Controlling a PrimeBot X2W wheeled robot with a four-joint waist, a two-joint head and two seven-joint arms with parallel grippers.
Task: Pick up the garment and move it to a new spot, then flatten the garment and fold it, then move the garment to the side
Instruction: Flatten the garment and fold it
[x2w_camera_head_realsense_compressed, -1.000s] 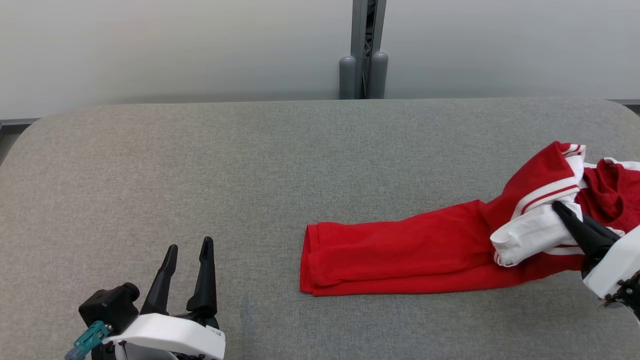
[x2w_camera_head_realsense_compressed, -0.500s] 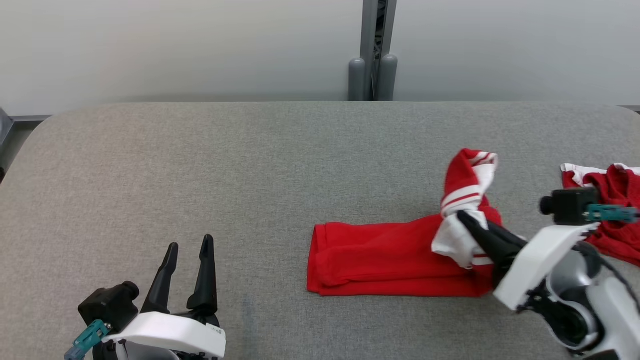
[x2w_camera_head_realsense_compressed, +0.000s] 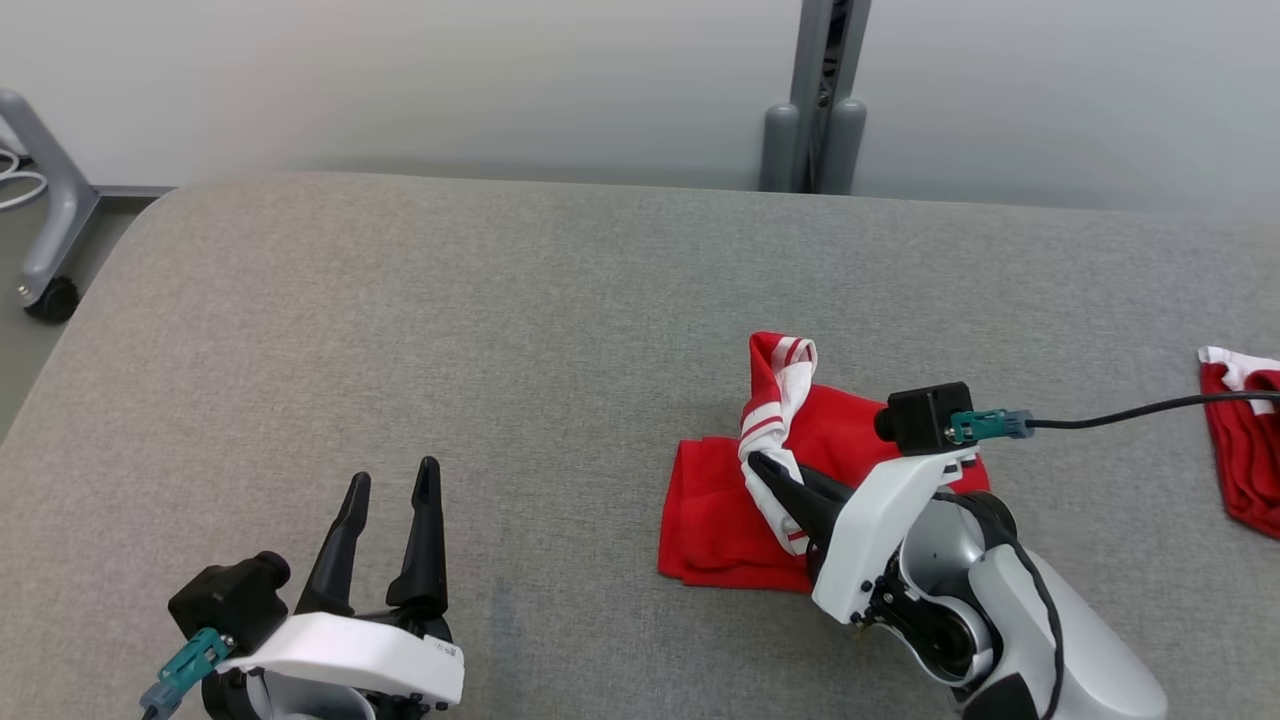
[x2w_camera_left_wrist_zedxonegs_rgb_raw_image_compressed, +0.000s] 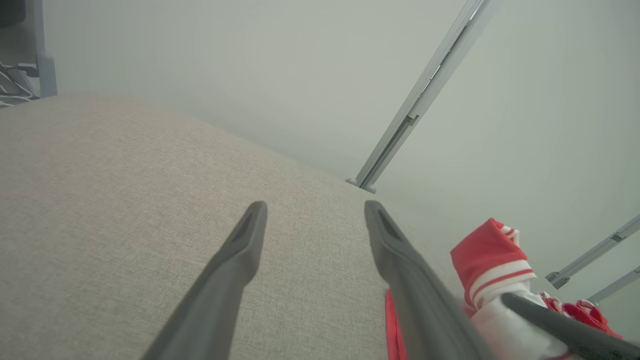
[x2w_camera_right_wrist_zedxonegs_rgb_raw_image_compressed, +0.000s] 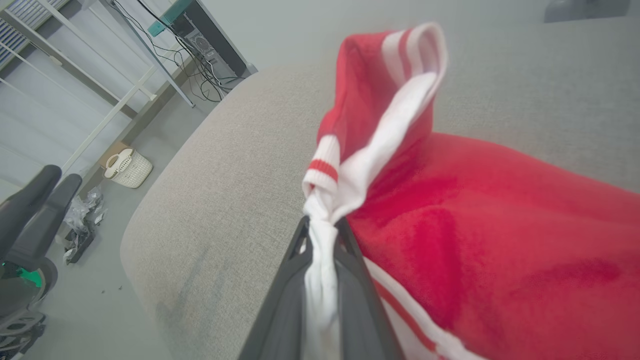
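Garment (x2w_camera_head_realsense_compressed: 720, 500), red fabric with white striped trim, pinched by right tool (x2w_camera_head_realsense_compressed: 765, 468)

It lies bunched right of centre on the grey fabric surface (x2w_camera_head_realsense_compressed: 450, 330), trim raised in the narrow grip. Left tool (x2w_camera_head_realsense_compressed: 392, 478) stands wide, empty, well apart.

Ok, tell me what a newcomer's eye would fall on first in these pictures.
The red garment lies bunched right of centre on the grey table, and the right gripper is shut on its white striped band, holding that end up off the cloth. The left gripper stands open and empty over bare table at the lower left. A second red cloth lies at the table's right edge.
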